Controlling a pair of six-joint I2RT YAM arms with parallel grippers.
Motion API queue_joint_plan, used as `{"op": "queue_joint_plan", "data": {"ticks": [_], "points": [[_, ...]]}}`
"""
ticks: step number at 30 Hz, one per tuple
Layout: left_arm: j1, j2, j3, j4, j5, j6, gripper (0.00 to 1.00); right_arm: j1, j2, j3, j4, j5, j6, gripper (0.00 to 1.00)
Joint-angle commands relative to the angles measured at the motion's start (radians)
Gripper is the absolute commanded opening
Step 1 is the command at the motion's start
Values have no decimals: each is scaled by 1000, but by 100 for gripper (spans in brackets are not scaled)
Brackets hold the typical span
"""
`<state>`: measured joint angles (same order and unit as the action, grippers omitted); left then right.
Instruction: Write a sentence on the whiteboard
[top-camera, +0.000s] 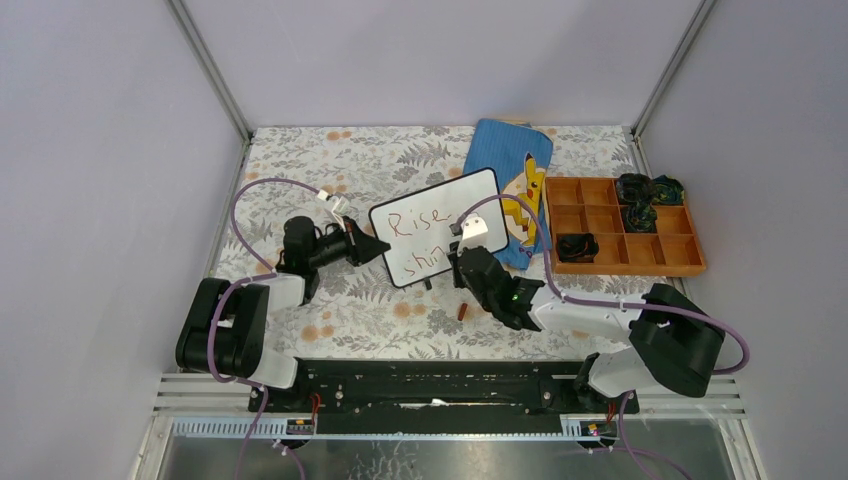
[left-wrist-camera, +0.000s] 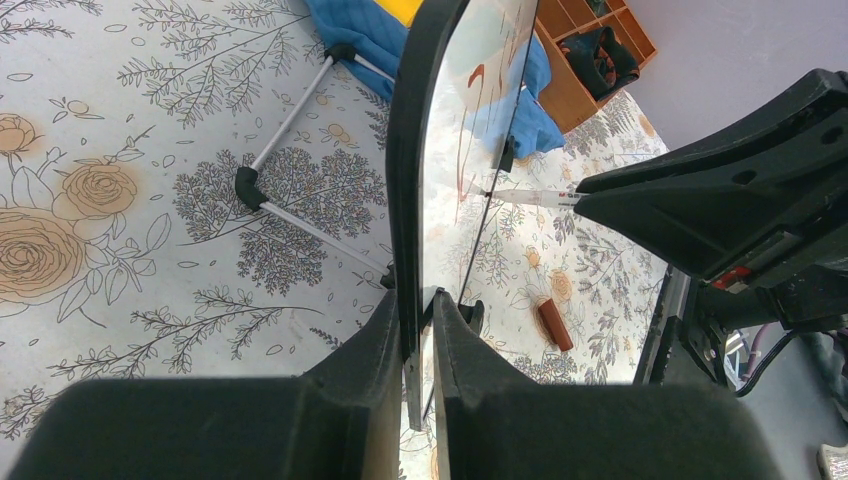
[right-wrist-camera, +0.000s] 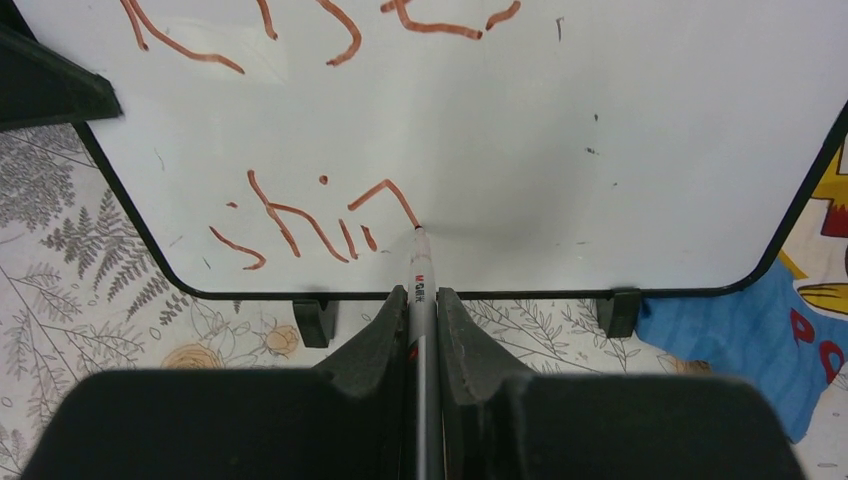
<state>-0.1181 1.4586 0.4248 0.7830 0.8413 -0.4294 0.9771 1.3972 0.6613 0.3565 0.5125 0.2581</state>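
The whiteboard (top-camera: 436, 238) stands tilted on the floral table, with "Rise" and "shin" in red on it. My left gripper (top-camera: 372, 246) is shut on its left edge; in the left wrist view (left-wrist-camera: 420, 305) the jaws pinch the black frame (left-wrist-camera: 408, 190). My right gripper (top-camera: 462, 258) is shut on a white marker (right-wrist-camera: 419, 290). The marker's tip touches the whiteboard (right-wrist-camera: 520, 140) at the end of the "n" stroke. The marker also shows in the left wrist view (left-wrist-camera: 525, 197). A red marker cap (top-camera: 461, 312) lies on the table below the board.
A blue Pikachu pouch (top-camera: 520, 180) lies behind and right of the board. An orange compartment tray (top-camera: 660, 262) with dark items stands at the right. The board's metal stand legs (left-wrist-camera: 290, 205) rest on the cloth behind it.
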Motion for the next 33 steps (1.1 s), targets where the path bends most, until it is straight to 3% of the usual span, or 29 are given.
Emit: {"op": "queue_joint_plan", "data": {"ticks": [1, 18, 33], "points": [[-25, 20, -9, -124, -36, 72, 0, -12, -30, -13, -7, 11, 17, 0], [-25, 20, -9, -127, -36, 74, 0, -13, -145, -59, 29, 30, 35, 0], [-26, 19, -8, -135, -38, 80, 0, -31, -61, -15, 72, -16, 44, 0]]}}
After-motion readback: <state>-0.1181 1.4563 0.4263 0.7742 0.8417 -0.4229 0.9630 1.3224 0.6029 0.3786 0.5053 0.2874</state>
